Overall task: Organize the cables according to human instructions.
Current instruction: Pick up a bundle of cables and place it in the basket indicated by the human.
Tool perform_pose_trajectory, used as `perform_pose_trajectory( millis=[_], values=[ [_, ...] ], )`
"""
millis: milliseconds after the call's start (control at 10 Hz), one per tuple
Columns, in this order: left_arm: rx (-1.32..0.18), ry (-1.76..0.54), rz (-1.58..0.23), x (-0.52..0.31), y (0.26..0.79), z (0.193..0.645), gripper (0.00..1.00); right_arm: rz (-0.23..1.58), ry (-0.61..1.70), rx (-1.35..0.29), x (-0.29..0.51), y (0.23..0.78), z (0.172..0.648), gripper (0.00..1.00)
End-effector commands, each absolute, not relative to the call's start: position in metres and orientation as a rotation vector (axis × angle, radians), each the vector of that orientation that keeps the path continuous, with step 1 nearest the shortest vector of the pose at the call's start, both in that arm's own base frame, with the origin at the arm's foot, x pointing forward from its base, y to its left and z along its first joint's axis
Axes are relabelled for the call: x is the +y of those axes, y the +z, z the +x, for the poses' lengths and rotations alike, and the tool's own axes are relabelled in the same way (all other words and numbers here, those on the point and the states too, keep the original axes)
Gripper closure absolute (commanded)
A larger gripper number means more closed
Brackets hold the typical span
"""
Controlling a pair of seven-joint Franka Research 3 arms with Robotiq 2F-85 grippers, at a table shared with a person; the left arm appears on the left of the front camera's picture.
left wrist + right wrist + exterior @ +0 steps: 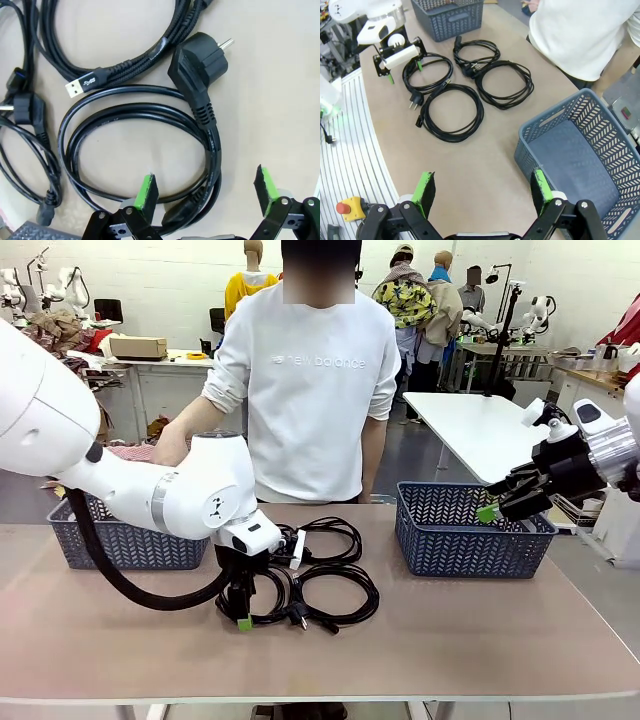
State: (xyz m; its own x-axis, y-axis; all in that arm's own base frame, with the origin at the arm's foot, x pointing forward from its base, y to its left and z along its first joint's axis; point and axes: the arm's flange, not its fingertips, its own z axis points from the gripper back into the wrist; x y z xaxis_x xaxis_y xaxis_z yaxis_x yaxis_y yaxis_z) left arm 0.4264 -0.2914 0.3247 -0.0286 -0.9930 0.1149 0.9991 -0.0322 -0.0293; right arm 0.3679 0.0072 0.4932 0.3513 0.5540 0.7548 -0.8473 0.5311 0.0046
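Left jaws: fully open and empty, their green pads (146, 192) lowered to either side of the bunched run of one coiled cable (209, 142). That run lay between the jaws, nearer one pad than the other; contact with either pad could not be confirmed. The straddle was judged deliberate, since the loops overlap there and one closure would gather every strand instead of a single turn. The coil's round plug (197, 60) lay beyond the jaws, pins pointing away, clear of the closing line. A braided lead with a flat metal connector (80, 88) lay further beyond and outside the jaws, as did a thinner cord (30, 112) off to one side. All four cables (451, 88) rested on the bench (480, 635) as separate coils, well ahead of the right jaws, and none lay in a basket. Right jaws: also wide open and empty, hovering with one pad (541, 186) over the near corner of the right basket (580, 107). This was judged a waiting position, clear of the other arm's work. The left basket (120, 540) stood behind the left jaws. The person (310, 370) stood at the far edge, and no pointing gesture could be made out, so the intended basket was undetermined.
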Motion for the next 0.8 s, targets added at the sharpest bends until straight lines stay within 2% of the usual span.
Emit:
perform_pose_trajectory(
  millis=[0,700],
  values=[
    [-0.052,-1.599,-0.086,-0.294,0.321,0.429,0.00,0.447,0.964,-0.802,0.007,0.493,0.371,0.00],
    [-0.039,-1.609,-0.055,-0.303,0.310,0.425,0.00,0.447,0.964,-0.802,0.007,0.493,0.371,0.00]
  ],
)
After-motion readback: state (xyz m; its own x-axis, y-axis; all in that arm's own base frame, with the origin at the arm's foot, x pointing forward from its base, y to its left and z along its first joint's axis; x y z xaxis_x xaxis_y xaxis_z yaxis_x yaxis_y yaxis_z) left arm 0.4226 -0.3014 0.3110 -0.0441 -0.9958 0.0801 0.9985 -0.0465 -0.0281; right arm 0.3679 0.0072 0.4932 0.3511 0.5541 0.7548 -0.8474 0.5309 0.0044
